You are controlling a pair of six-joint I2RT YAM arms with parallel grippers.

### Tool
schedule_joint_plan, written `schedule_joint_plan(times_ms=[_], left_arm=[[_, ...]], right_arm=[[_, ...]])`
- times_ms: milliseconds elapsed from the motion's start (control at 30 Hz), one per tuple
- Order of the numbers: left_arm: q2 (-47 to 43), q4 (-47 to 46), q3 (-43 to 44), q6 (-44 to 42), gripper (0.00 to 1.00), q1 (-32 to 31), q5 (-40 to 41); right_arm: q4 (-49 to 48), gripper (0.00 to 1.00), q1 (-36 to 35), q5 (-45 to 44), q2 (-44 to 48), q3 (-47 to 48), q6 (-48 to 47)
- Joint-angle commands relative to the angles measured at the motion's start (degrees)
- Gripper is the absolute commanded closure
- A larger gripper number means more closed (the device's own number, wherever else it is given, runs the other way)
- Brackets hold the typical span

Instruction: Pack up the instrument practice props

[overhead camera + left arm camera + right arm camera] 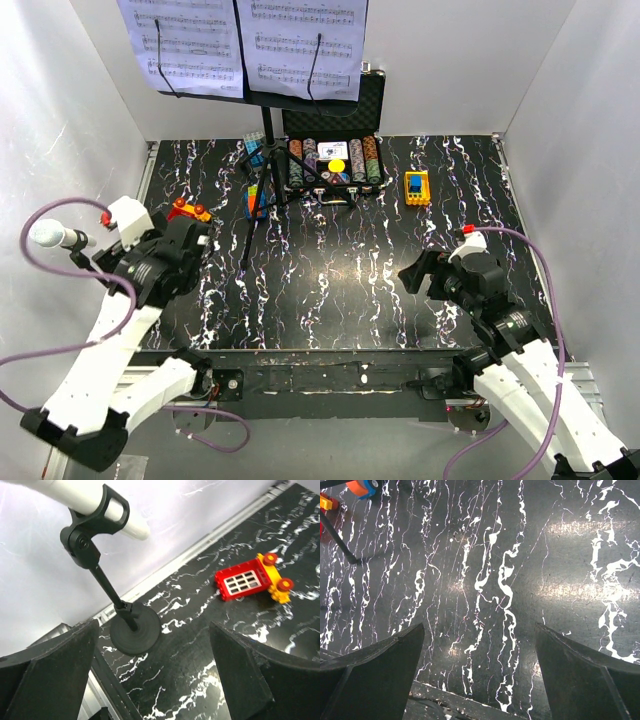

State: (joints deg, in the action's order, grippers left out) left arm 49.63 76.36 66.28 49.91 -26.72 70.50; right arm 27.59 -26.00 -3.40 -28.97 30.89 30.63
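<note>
Left wrist view: my left gripper point(155, 680) hangs with its jaws spread wide and nothing between them, high over the black marbled table point(280, 630). Just ahead of my fingers point(50, 675) stands the white microphone point(85, 495), clipped on a thin, leaning rod above its round black base point(135, 635). The base sits at the table's left edge, close to the white wall. A red and yellow toy block point(247, 580) lies to the right of the base, apart from it.

My right gripper point(480, 675) is likewise wide open and empty over bare table. One tripod foot shows at the upper left of its view.

From above, the music stand point(262, 150) rises at the far middle. Its legs stand just in front of the open poker chip case point(330, 160). The sheet-music pages point(250, 40) rest on its desk. A yellow toy point(417, 187) lies right of the case.
</note>
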Motion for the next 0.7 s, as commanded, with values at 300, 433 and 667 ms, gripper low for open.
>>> schedule_joint_plan(times_ms=[300,433,667], left_arm=[[13.48,0.90,-1.07,9.32,0.05,11.42,4.65],[12.95,2.66,-1.50,14.16,0.05,11.78,5.26],[13.65,8.26,-1.95,23.53,0.07,11.78,4.21]], right_arm=[[-2.89,0.02,-0.19,-0.65,-0.91,-0.13,0.04],[-4.13,0.02,-0.19,0.15,-2.40,-0.40,0.30],[-5.18,0.02,-0.19,2.43,-5.57,-0.04,0.57]])
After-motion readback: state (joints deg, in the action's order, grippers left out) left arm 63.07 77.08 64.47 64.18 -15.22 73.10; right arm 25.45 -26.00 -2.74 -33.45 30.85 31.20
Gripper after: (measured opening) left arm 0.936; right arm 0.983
